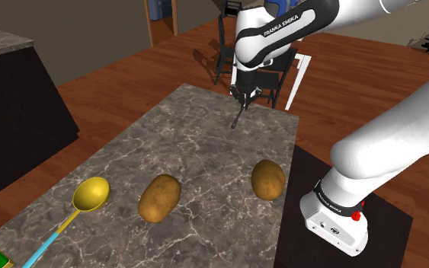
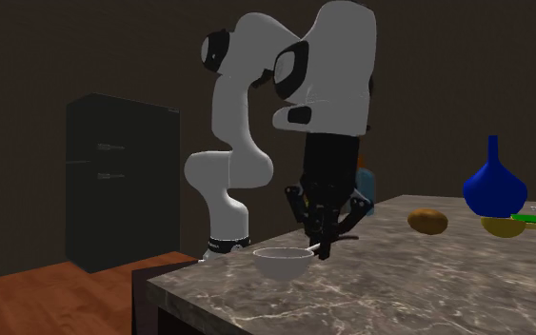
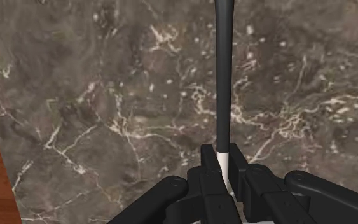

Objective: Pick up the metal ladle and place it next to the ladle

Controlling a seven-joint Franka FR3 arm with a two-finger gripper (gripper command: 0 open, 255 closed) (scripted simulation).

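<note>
The gripper (image 3: 222,159) is clamped on the dark-handled ladle (image 3: 222,76) above the marble counter (image 1: 205,145). In the shoulder view, the yellow ladle (image 1: 91,193) lies toward eight o'clock from it, beside a potato (image 1: 160,197).

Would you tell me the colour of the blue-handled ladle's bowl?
The bowl is yellow; the shoulder view shows it best.

shoulder: bright, soft shadow on floor (image 1: 202,58) | second exterior: dim (wall (image 2: 28,48) nearly dark) | wrist: evenly lit
</note>
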